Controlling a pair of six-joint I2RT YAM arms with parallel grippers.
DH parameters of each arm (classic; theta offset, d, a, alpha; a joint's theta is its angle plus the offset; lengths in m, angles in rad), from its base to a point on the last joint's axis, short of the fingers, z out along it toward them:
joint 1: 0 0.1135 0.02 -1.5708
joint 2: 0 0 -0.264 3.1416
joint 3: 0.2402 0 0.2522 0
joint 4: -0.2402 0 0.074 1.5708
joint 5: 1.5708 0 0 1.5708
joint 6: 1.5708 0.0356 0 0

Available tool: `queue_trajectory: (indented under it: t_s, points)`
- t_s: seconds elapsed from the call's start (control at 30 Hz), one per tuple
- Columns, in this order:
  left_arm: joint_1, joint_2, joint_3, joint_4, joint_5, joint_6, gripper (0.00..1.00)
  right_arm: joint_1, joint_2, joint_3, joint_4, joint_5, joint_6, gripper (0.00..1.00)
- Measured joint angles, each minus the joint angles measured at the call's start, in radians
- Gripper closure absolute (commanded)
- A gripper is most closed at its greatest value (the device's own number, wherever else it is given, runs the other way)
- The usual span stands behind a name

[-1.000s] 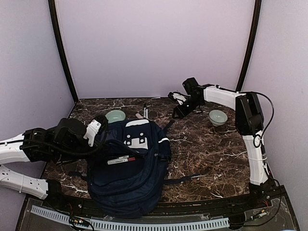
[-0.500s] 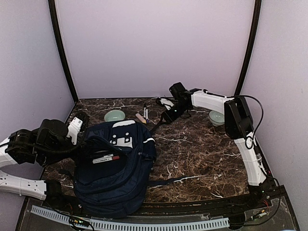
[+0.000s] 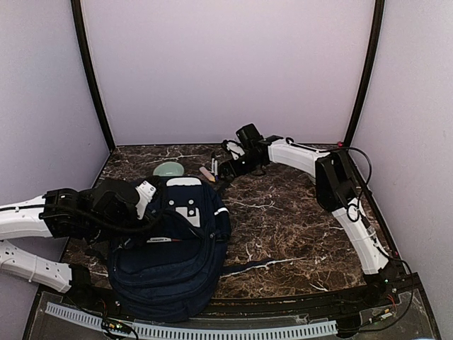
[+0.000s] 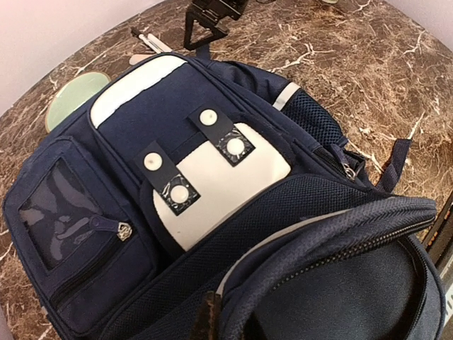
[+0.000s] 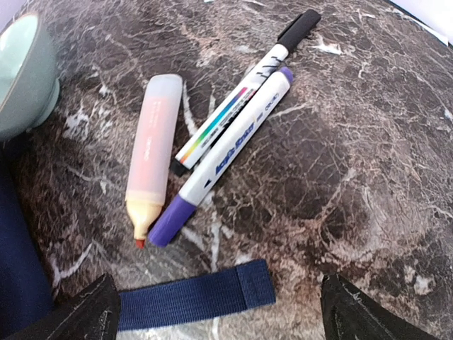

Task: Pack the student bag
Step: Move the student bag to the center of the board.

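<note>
The bag [image 3: 177, 248] lies on the left half of the counter [image 3: 297, 212], its front up and its top towards the back wall. Its bottom reaches the near edge in front of the left arm. In the left wrist view the white patch [image 4: 226, 184] with its two dark snap tabs faces up. A clear-window zip pocket sits to the patch's left, and the main opening's zipped rim curves across the near part of the view.

The left gripper [image 3: 148, 202] is clenched at the bag's upper left edge. Whether fabric is pinched in it cannot be told.

The right arm reaches across the back of the counter, and the right gripper [image 5: 219, 315] hangs released just beyond the bag's top. Its two fingertips [image 5: 78, 312] stand wide apart and hold nothing. A strap [image 5: 191, 296] end lies flat on the counter between them.

Just past the strap lie an orange highlighter [image 5: 152, 156], a purple marker [image 5: 226, 159] and a black-capped pen [image 5: 248, 92]. The marker and the pen lie side by side and touch, with the highlighter close beside them.

A pale green bowl [image 3: 168, 168] stands by the bag's top left corner.
</note>
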Motion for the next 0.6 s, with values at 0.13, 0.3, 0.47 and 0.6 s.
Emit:
queue_trajectory:
  t_s: [0.13, 0.3, 0.47, 0.6]
  points:
    - [0.002, 0.036, -0.008, 0.040, 0.032, 0.007, 1.00, 0.000, 0.021, 0.019, 0.032, 0.003, 0.060, 0.00]
    - [0.003, 0.059, -0.011, 0.058, 0.061, 0.018, 0.90, 0.004, 0.047, 0.074, 0.075, -0.003, 0.105, 0.00]
    - [0.006, 0.125, 0.036, 0.048, 0.149, 0.061, 1.00, 0.009, 0.017, 0.007, 0.100, -0.095, 0.112, 0.00]
    - [0.008, 0.201, 0.091, 0.064, 0.238, 0.105, 1.00, 0.010, -0.104, -0.174, 0.096, -0.179, 0.071, 0.00]
